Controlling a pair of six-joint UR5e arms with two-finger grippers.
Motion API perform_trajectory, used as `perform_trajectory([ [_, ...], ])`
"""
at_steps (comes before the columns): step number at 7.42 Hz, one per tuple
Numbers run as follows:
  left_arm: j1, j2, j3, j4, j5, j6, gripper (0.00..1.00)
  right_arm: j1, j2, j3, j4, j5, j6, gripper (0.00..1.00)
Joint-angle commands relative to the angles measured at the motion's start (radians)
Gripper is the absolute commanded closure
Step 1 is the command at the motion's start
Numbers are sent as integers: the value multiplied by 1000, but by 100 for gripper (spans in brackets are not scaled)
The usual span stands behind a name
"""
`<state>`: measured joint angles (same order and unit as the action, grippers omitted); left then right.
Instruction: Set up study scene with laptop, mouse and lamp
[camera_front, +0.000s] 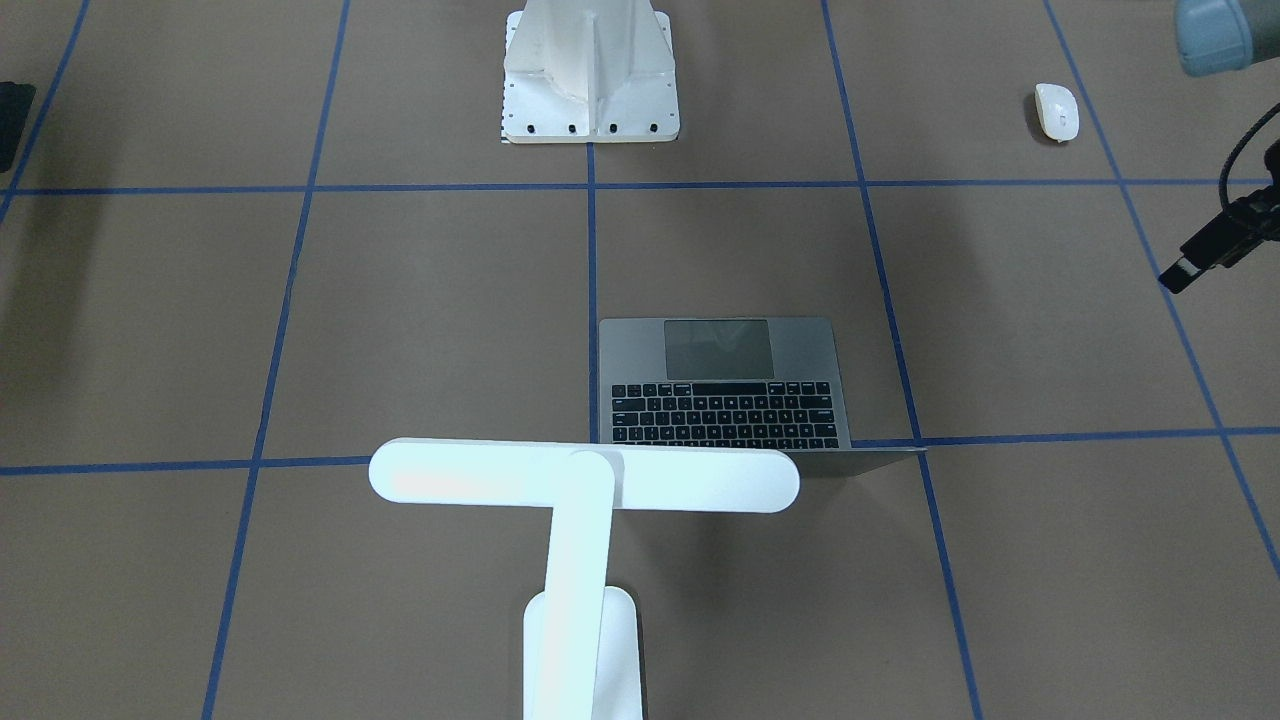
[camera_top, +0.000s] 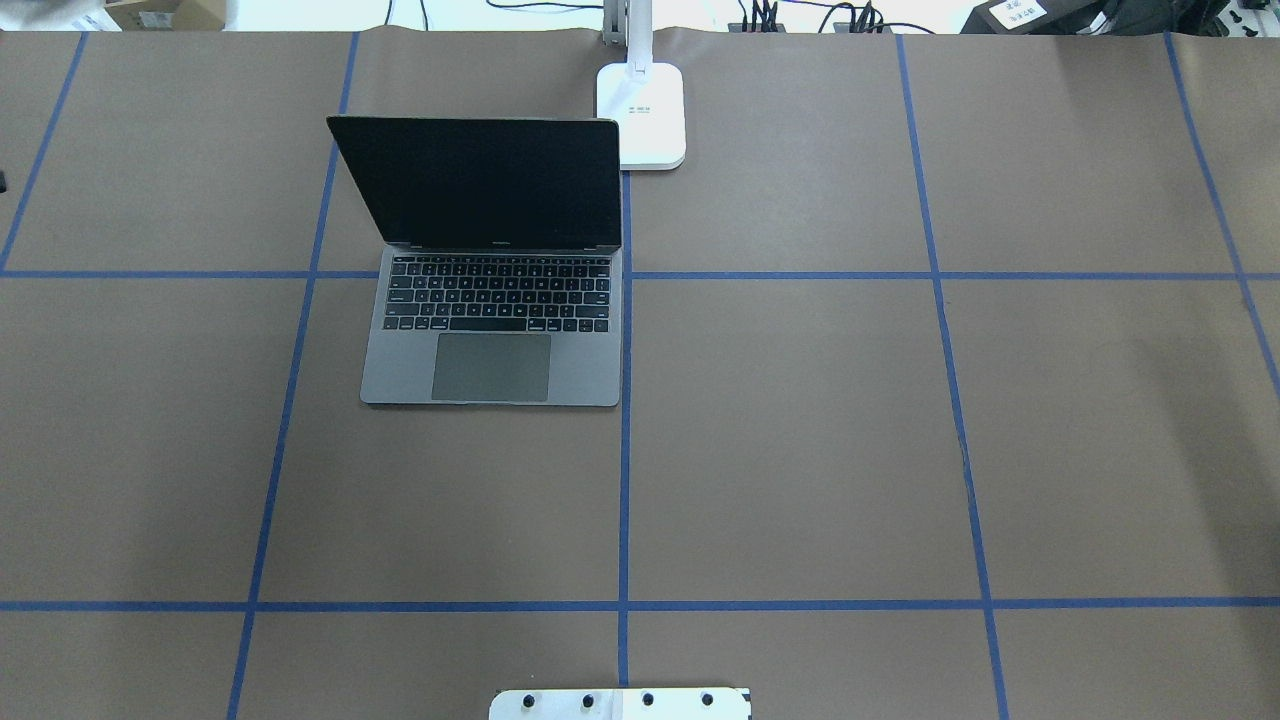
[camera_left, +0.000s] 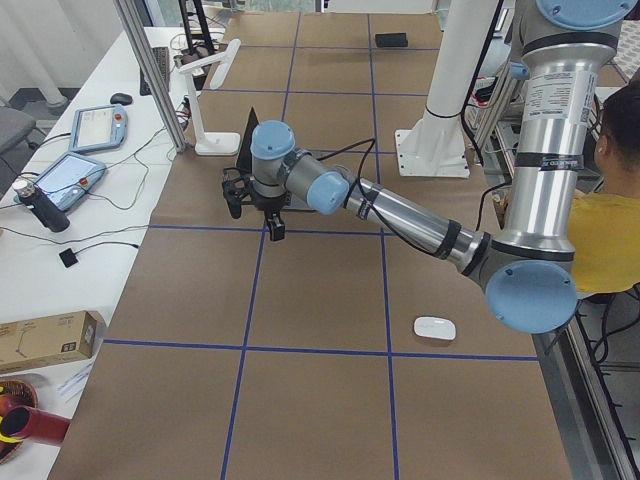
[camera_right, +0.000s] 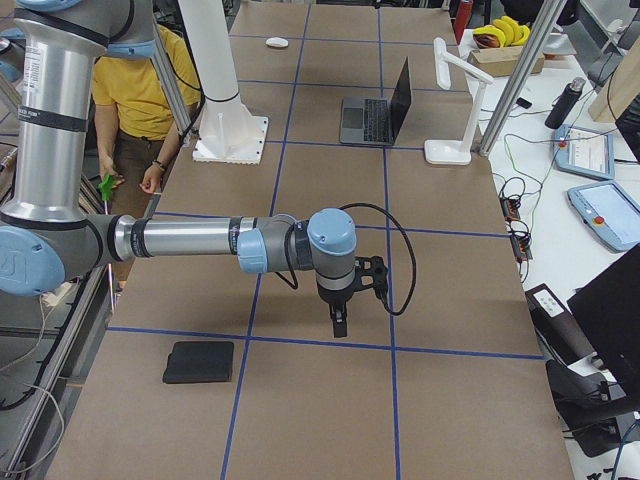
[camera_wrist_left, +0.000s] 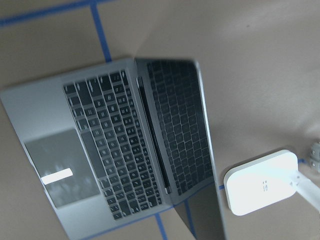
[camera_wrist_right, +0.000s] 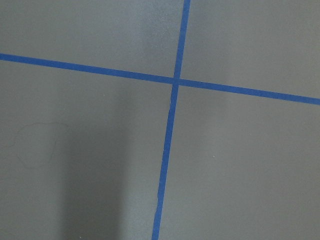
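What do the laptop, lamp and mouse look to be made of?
Laptop: matte grey metal, probably aluminium, judging by its even dull sheen; keys look like black plastic.
Lamp: smooth white plastic by its soft shine, though painted metal is possible.
Mouse: glossy white plastic, seemingly, from its rounded shiny shell.

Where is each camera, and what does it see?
Front-facing: across table, facing the pedestal; lamp, laptop, mouse, left arm.
Overhead: behind that pedestal, looking down; no arms.
Left: table's left end; left arm near.
Right: opposite end; right arm near.
Left wrist: down onto laptop; no fingers.
Right wrist: bare taped table; no fingers.
Shared: laptop and lamp, in overhead and left wrist.
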<state>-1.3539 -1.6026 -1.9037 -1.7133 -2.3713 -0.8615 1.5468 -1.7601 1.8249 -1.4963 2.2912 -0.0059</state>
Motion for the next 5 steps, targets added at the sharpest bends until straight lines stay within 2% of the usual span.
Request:
perform_trajectory([
  [1, -103, 82, 76, 0, 1, 366, 0, 15, 7, 5, -7, 16, 1, 0],
  [3, -169, 122, 133, 0, 0, 560, 0, 15, -24, -1, -10, 14, 10, 0],
  [4, -174, 128, 140, 0, 0, 568, 0, 27, -104, -6, 7, 8, 10, 0],
  [5, -174, 136, 141, 0, 0, 569, 0, 92, -111, -15, 4, 39, 12, 0],
])
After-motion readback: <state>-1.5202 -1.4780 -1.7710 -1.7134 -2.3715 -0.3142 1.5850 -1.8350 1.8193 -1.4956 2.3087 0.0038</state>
